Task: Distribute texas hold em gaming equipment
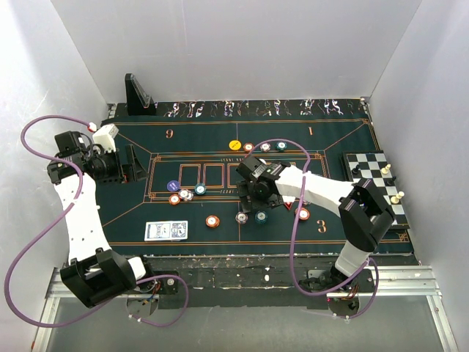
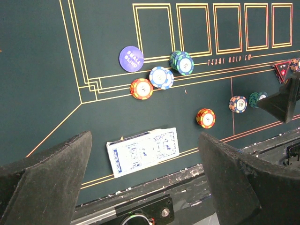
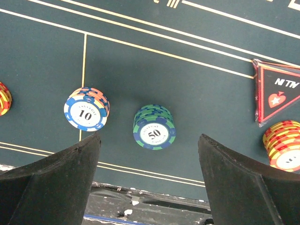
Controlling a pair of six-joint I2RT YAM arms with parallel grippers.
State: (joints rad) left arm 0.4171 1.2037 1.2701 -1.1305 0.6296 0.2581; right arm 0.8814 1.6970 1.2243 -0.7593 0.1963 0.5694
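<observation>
green chip stack (image 3: pixel 154 127), centred below right jaws

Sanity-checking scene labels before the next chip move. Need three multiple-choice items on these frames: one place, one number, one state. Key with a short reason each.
1. Where does the deck of cards lie?
A. On the chessboard
B. At the near edge of the green mat, on the left arm's side
C. Inside the outlined card boxes at mid-mat

2. What number is printed on the chip stack below the gap of the right gripper?
A. 100
B. 25
C. 50

3. What state is the right gripper in?
A. Open, holding nothing
B. Shut on a chip stack
C. Shut on a card

Key:
1 B: the top view shows the deck, blue backs up, by the mat's near border.
2 C: the right wrist view reads 50 on the stack's top chip.
3 A: its fingers stand wide apart, clear of the stack.
</observation>
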